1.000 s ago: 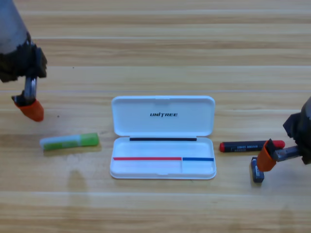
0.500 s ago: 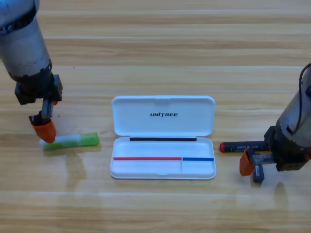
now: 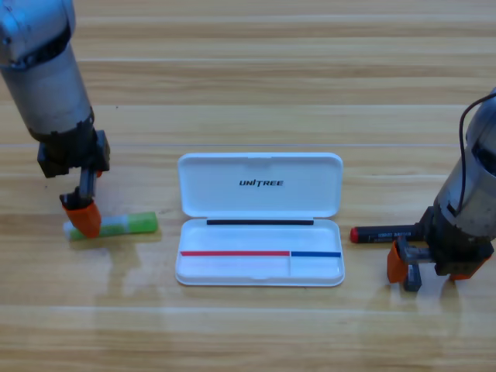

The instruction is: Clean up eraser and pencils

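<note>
The pale pencil with the green end (image 3: 124,225) lies left of the open white case (image 3: 302,203). My left gripper (image 3: 83,219) points down from well above that pencil's pale left end and hides part of it. The black pencil with red ends (image 3: 381,233) lies right of the case, its right part hidden under my right gripper (image 3: 430,268). That gripper is open: one orange jaw stands just left of the small black eraser (image 3: 411,279), and the other shows further right. Only the far end of the eraser is covered by the gripper.
The case's tray (image 3: 260,280) faces the table's front edge, with the lid folded back behind it. The grey left arm (image 3: 46,77) slants in from the top left corner. The right arm (image 3: 474,186) comes in from the right edge.
My left gripper has come down and right from the left edge to well above the pale pencil's end. My right gripper has moved left and lower over the eraser and the black pencil's right end.
</note>
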Controlling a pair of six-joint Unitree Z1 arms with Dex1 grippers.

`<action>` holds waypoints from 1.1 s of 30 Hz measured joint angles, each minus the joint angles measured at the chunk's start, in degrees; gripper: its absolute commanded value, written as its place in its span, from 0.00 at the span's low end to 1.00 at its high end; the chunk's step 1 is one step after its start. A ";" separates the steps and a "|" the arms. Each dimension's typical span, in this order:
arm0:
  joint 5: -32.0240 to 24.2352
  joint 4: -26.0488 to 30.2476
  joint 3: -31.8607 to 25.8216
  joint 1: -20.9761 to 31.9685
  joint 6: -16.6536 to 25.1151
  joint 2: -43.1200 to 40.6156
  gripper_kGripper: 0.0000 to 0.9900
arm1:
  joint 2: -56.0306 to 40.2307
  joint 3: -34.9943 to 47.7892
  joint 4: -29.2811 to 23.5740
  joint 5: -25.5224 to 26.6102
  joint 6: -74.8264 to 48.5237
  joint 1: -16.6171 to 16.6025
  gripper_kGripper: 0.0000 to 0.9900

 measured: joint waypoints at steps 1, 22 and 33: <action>-0.16 -0.32 0.30 0.02 0.01 0.42 1.00 | 0.05 -0.13 0.00 0.57 0.16 -0.12 0.64; -0.88 -8.87 4.27 0.32 1.34 5.27 0.84 | 0.57 -1.55 2.49 -2.06 -24.85 -0.42 0.00; -0.87 -12.48 7.44 0.37 2.49 4.57 0.00 | -6.42 -6.40 14.88 -0.27 -73.44 1.88 0.00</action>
